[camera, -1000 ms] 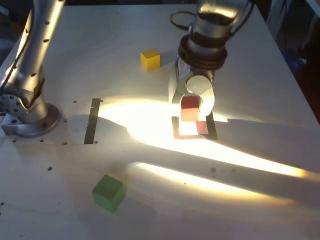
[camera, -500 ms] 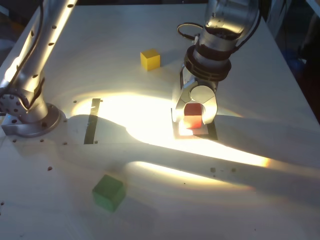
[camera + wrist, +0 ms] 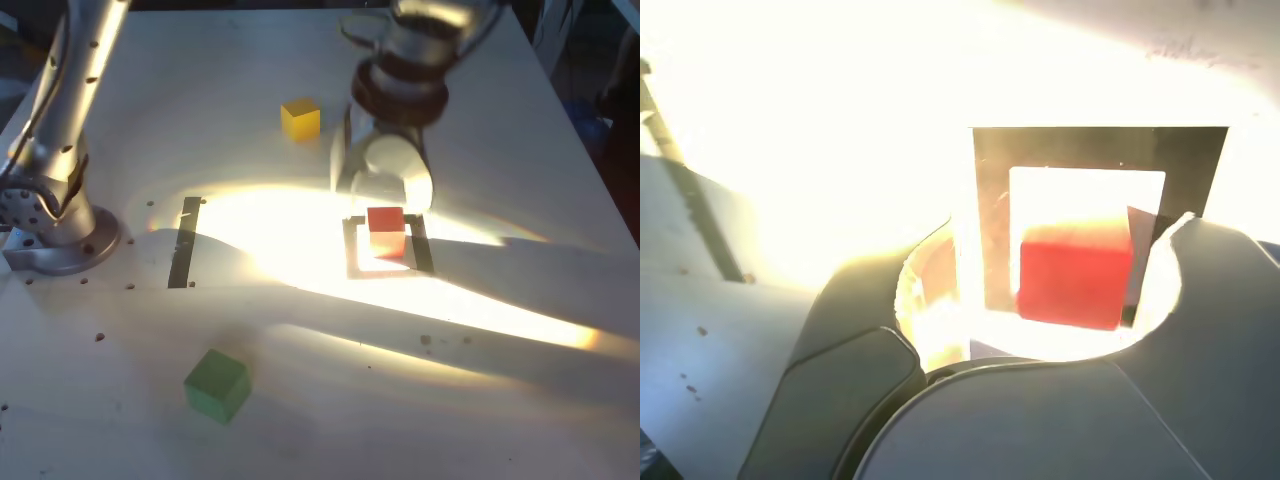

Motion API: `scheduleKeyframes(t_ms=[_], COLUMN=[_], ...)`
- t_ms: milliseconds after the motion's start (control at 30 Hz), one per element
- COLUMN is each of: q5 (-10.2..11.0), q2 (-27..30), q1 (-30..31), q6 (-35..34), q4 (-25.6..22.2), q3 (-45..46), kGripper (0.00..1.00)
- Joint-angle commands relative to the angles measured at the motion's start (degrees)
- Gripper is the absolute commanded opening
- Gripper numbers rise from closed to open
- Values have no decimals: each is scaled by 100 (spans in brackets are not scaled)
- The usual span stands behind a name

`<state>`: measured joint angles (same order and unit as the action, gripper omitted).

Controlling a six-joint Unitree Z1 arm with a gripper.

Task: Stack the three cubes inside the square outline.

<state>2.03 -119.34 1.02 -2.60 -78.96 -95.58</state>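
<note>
A red cube [image 3: 1074, 275] sits inside the black tape square outline [image 3: 992, 230], resting on its white centre, under glare that bleaches the table [image 3: 820, 130] around it. The gripper [image 3: 1040, 330] frames the foreground, its dark jaws spread wide to either side of the cube, clear of it.

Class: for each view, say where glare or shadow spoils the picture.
Exterior view: a bright beam crosses the table and washes out the square outline around the red cube; long shadows fall beside it. Wrist view: most of the table is blown out white, and the red cube's top is bleached.
</note>
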Motion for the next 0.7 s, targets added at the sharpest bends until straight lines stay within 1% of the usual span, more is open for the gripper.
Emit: scheduleKeyframes(t_ms=[0,100,133,233,367,533,667], q5=[47,99,123,191,369,619,651], q2=[273,535,601,653,629,452,182], q1=[-294,-883,-1187,-1872,-2620,-3139,-3423], q6=[84,291,408,694,1013,1298,1651], q4=[-116,-277,-344,-466,-587,-644,-616], q3=[4,-2,-28,-120,-201,-188,-176], kGripper=[98,99,99,99,99,99,99])
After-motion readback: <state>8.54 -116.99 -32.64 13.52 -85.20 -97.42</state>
